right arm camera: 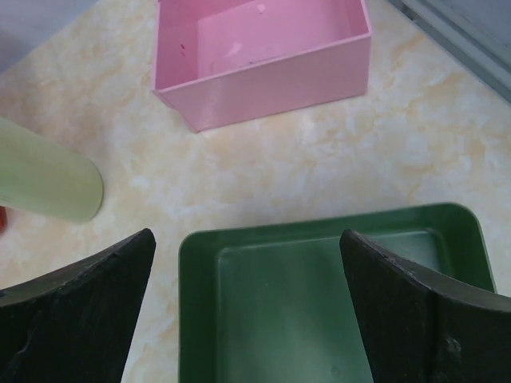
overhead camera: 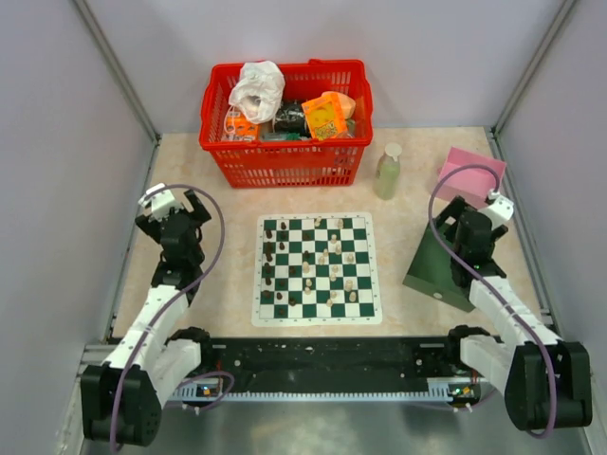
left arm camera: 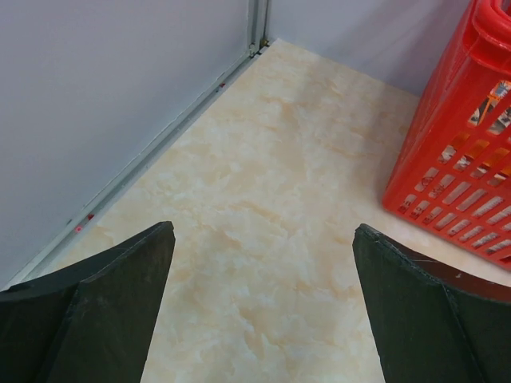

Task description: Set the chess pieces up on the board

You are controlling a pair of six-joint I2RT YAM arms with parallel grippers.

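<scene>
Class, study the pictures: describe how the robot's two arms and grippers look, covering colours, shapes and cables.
The left arm and right arm have white links joined by black joints, on black bases. A purple cable loops along each. The left gripper and right gripper each have two broad, dark, wedge-shaped fingers, with a small white box at the wrist.

red basket (overhead camera: 285, 163) behind board (overhead camera: 315, 319), bottle (overhead camera: 388, 171) rear-right — trays at right

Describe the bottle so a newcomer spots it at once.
Find the red basket at the back. Right of it, before the pink tray, stands the bottle. Alone among its neighbours it is slim, upright and pale green.
</scene>
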